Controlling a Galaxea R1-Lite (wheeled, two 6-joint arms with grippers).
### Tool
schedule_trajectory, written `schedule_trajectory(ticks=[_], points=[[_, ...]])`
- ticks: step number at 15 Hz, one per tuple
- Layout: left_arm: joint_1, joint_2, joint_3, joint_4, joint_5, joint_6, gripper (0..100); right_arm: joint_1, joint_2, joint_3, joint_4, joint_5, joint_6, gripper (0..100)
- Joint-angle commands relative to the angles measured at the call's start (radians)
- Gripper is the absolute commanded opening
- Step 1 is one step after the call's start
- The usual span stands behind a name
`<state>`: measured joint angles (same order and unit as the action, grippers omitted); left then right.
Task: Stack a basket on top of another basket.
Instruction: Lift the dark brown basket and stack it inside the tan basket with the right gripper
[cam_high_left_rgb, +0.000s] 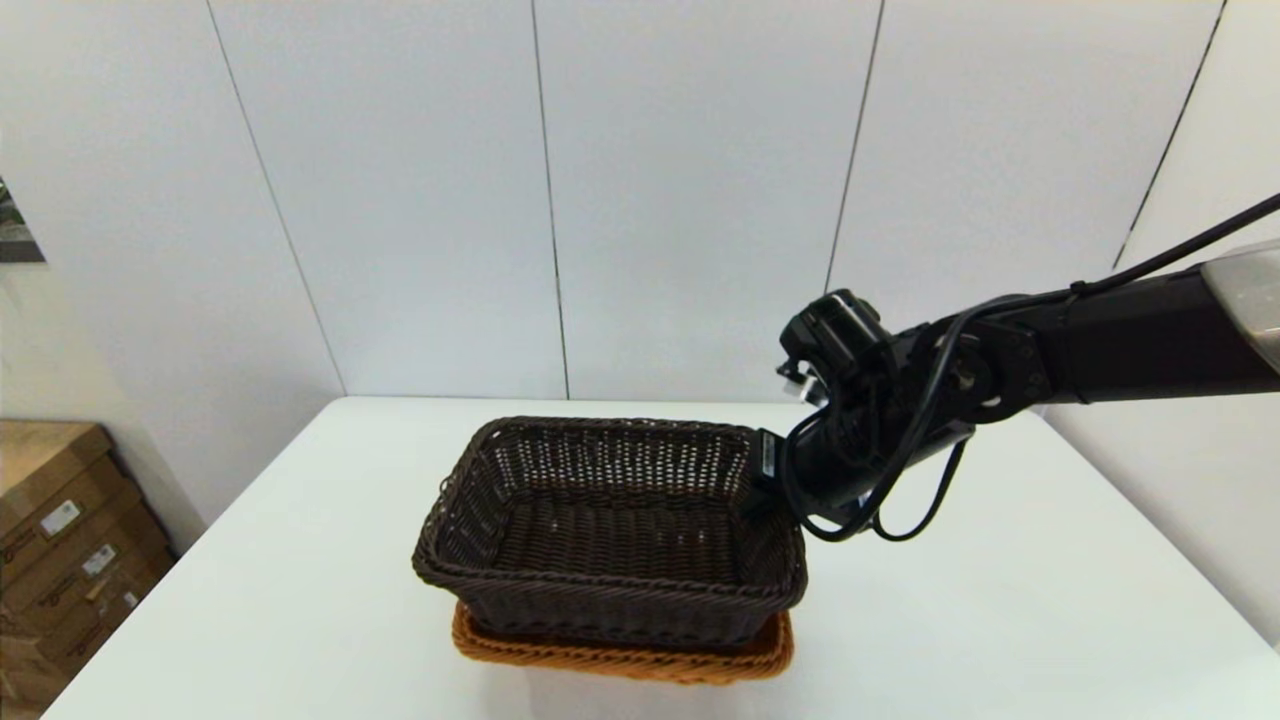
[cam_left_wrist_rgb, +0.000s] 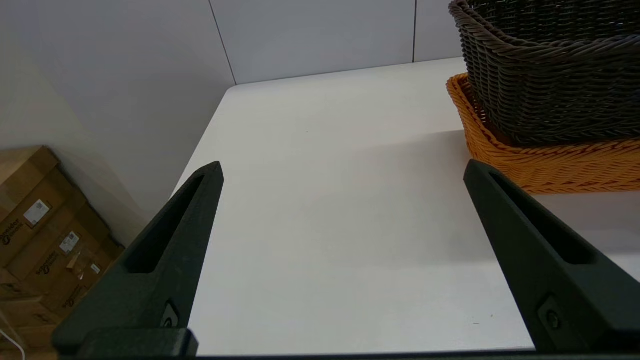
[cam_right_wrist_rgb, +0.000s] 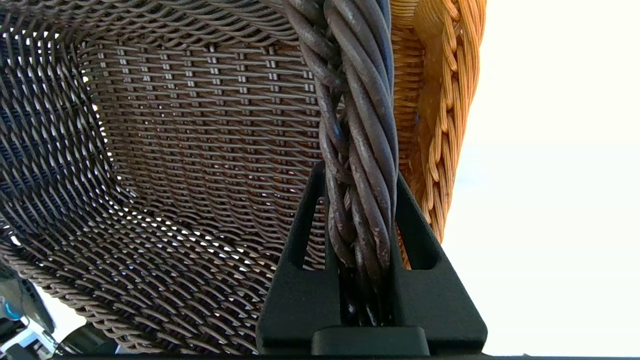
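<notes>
The dark brown basket (cam_high_left_rgb: 610, 530) sits high inside the orange-tan basket (cam_high_left_rgb: 620, 660) at the middle of the white table (cam_high_left_rgb: 1000, 620), and only the orange rim shows beneath it. My right gripper (cam_right_wrist_rgb: 359, 172) is shut on the braided rim of the dark basket (cam_right_wrist_rgb: 200, 150) at its right end, with the orange basket (cam_right_wrist_rgb: 440, 100) just outside the fingers. In the head view the right wrist (cam_high_left_rgb: 850, 440) only partly hides those fingers. My left gripper (cam_left_wrist_rgb: 342, 167) hangs open over bare table, left of both the dark basket (cam_left_wrist_rgb: 550, 75) and the orange one (cam_left_wrist_rgb: 550, 160).
Cardboard boxes (cam_high_left_rgb: 60, 540) stand on the floor beyond the table's left edge, also seen in the left wrist view (cam_left_wrist_rgb: 40, 235). A white panelled wall runs close behind the table's far edge. The right arm's cable loops (cam_high_left_rgb: 900, 500) hang beside the baskets.
</notes>
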<state>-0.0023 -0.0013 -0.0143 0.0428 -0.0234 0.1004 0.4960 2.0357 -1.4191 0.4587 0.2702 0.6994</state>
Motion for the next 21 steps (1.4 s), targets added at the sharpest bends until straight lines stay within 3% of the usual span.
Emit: schedule_trajectory(ticks=[1, 21], points=[[-0.001, 0.0, 0.0, 0.0, 0.0, 0.001, 100, 0.003, 0.006, 0.0, 0.001, 0.001, 0.005, 0], [-0.001, 0.0, 0.0, 0.0, 0.0, 0.001, 100, 0.004, 0.027, 0.0, -0.006, -0.002, 0.037, 0]])
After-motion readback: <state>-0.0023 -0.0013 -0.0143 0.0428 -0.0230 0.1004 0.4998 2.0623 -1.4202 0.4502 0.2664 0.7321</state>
